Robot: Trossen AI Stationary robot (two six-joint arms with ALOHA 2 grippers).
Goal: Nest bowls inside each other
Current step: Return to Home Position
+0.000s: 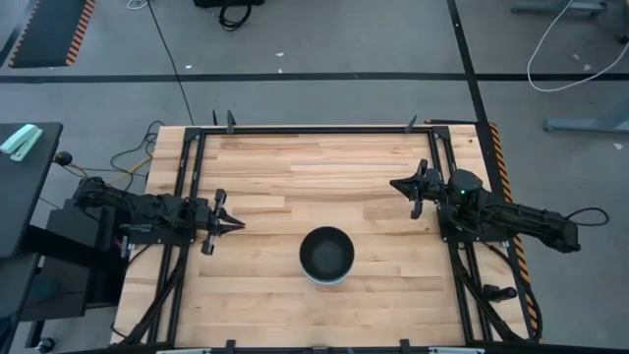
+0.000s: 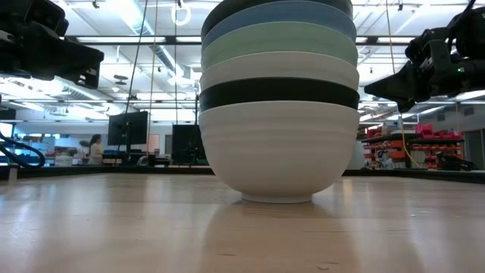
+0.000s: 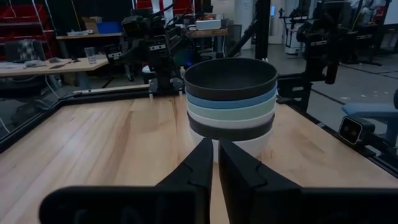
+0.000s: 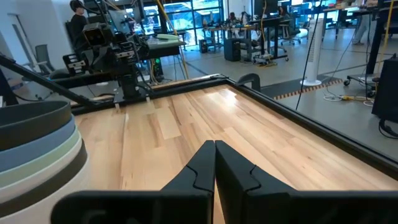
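The bowls stand nested in one stack (image 1: 326,255) near the table's middle, toward the near edge. From the bottom the stack (image 2: 279,98) goes white, black, white, mint green, blue, black; the lowest white bowl rests by its foot on the wood. The left wrist view shows the stack (image 3: 231,99) straight ahead. The right wrist view catches its edge (image 4: 37,149). My left gripper (image 1: 239,224) hovers shut left of the stack, above the table. My right gripper (image 1: 396,184) hovers shut to the stack's right and farther back.
A black metal frame (image 1: 314,129) runs along the table's edges. Bare wood (image 1: 314,172) lies all around the stack. Beyond the table the low view shows a room with monitors (image 2: 127,129) and a person (image 2: 95,149) far off.
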